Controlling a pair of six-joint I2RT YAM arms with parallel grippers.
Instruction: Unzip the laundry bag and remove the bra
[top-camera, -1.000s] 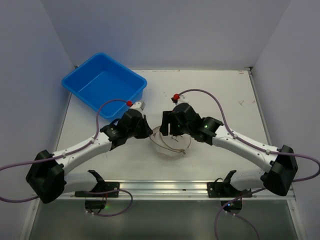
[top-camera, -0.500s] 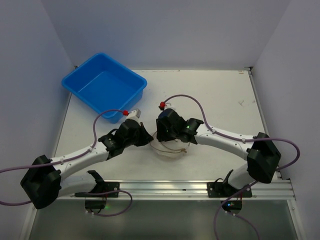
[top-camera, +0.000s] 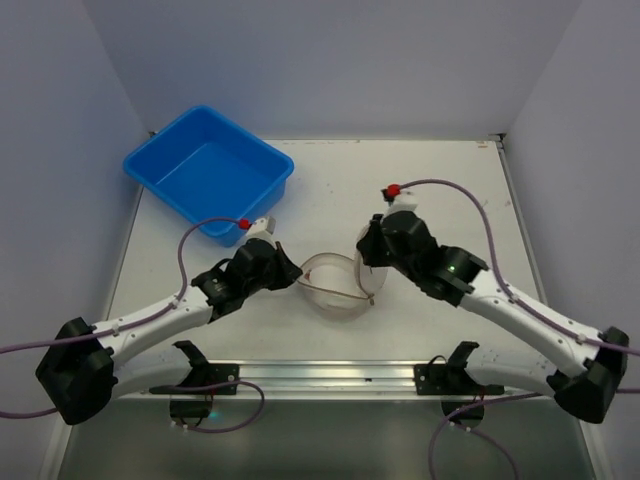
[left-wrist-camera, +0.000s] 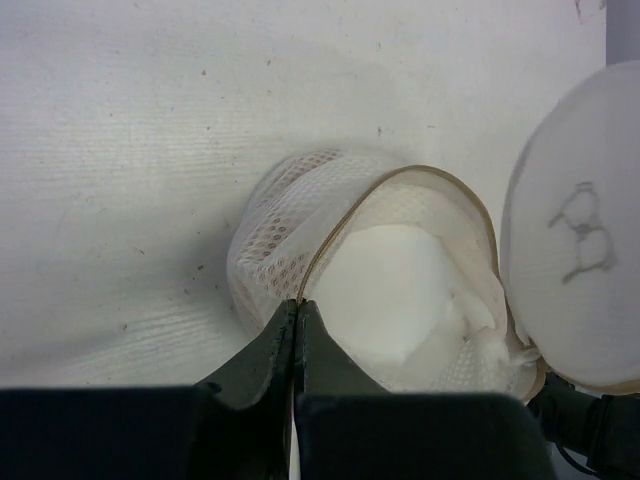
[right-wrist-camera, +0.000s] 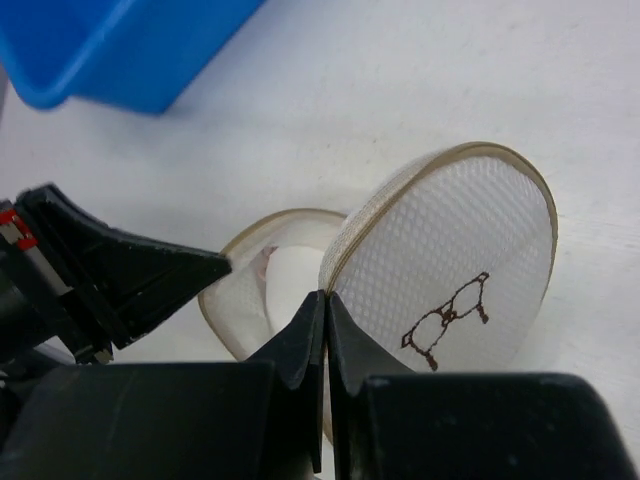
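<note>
right pincer (right-wrist-camera: 325, 295) has swung right clamping the flap (right-wrist-camera: 450, 250) of the bag (left-wrist-camera: 270, 210); left pincer (left-wrist-camera: 298, 303) nips its rim, so peel wider steadily.

The white counter (top-camera: 440, 180), faintly scuffed, carries two things. A blue tub (top-camera: 205, 170) sits at its far left corner. A cream mesh laundry bag (top-camera: 338, 287) lies open near the middle, well apart from the tub.

No words, brand names or numbers are legible anywhere in this scene. The only sign is a dark bra outline (right-wrist-camera: 447, 318), drawn on the flat round mesh face of the laundry bag (right-wrist-camera: 470, 230) and faintly visible in the left wrist view too.
</note>
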